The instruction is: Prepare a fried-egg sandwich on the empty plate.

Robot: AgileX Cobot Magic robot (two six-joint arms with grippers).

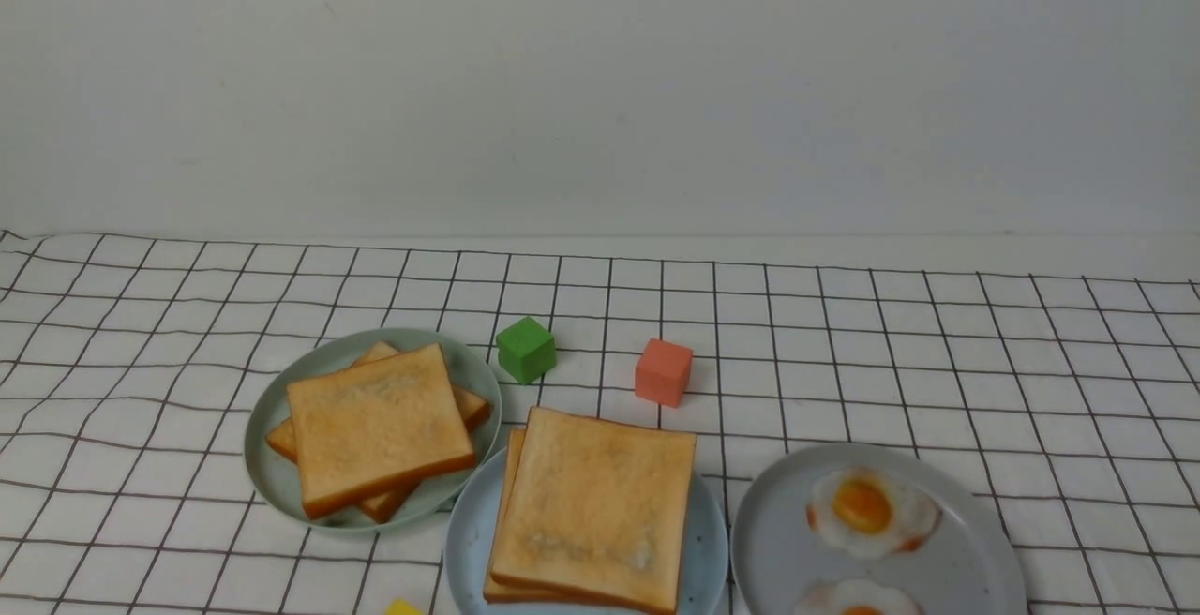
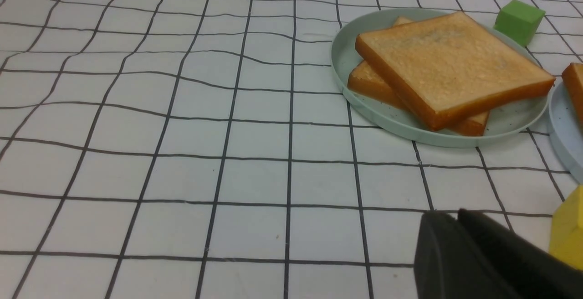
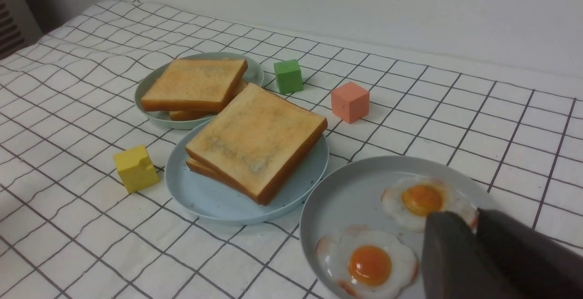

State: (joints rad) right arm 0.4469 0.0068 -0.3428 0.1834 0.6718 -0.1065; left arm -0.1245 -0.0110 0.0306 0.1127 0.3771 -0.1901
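Observation:
Two large toast slices [image 1: 595, 502] lie stacked on the light-blue plate [image 1: 459, 540]; no egg shows between them. The stack [image 3: 255, 144] and its plate [image 3: 205, 198] also show in the right wrist view. My left gripper [image 2: 455, 214] is shut and empty, low over the cloth beside a yellow block [image 2: 569, 228]. My right gripper [image 3: 473, 219] is part open and empty, at the grey plate [image 3: 346, 185], its tips beside one of two fried eggs [image 3: 421, 201]. Neither gripper shows in the front view.
A pale green plate [image 1: 272, 474] at the left holds two loose toast slices [image 1: 375, 423]. The grey plate [image 1: 778, 549] at the right holds two eggs [image 1: 867, 507]. A green block [image 1: 526, 349] and an orange block [image 1: 663, 371] stand behind the plates.

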